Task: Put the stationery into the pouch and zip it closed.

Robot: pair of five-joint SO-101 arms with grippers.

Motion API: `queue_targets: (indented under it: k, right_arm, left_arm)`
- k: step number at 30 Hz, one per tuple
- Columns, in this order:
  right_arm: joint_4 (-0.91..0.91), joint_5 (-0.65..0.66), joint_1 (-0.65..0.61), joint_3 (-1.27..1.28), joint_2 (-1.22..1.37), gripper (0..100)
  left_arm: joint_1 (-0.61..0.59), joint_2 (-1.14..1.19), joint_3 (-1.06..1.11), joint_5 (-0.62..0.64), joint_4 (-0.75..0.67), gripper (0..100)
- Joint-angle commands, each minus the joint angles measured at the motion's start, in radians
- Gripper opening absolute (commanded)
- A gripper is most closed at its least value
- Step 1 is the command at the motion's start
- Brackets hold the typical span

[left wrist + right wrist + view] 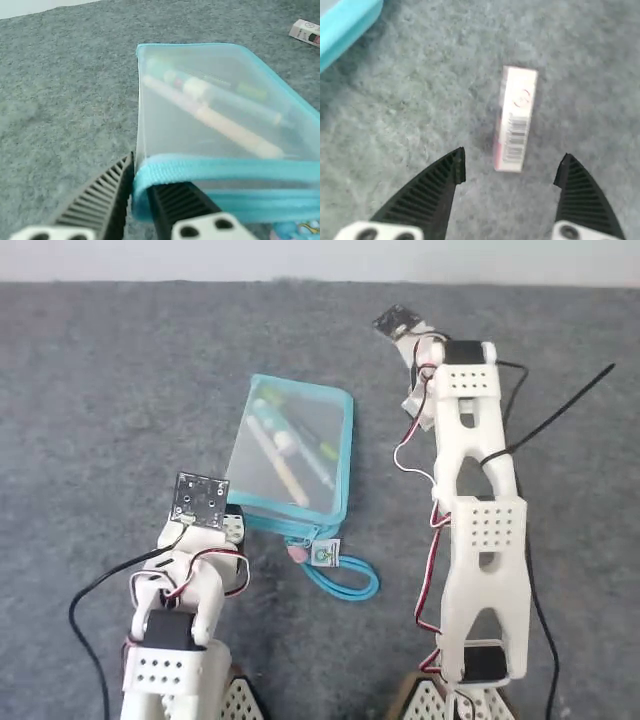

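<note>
A clear pouch (pixel 295 455) with teal trim lies mid-table, and several pens and a pencil (pixel 235 132) show through its side. My left gripper (pixel 141 194) is shut on the teal zipper edge at the pouch's near left corner (pixel 236 512). The zipper pull with its tag (pixel 322 552) sits at the near right corner. A small pink and white eraser box (pixel 515 120) lies on the carpet beyond the pouch's far right side. My right gripper (pixel 512 159) hangs open just over it, one finger on each side and neither touching.
A teal wrist strap (pixel 345 580) loops out from the zipper pull toward the near side. The right arm (pixel 470 440) stretches along the pouch's right side. Grey carpet (pixel 110 390) covers the whole table, with open room on the left.
</note>
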Motion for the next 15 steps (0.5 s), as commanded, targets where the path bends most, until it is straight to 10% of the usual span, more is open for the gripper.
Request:
queue_targets:
  k: [1,15]
  right_arm:
    - [0.001,0.052,-0.01,-0.11,0.03,29.2]
    - [0.01,0.054,0.035,-0.279,0.243,28.9]
  left_arm:
    - [0.008,-0.008,-0.004,0.012,-0.038,1]
    - [0.008,-0.008,-0.005,0.012,-0.038,1]
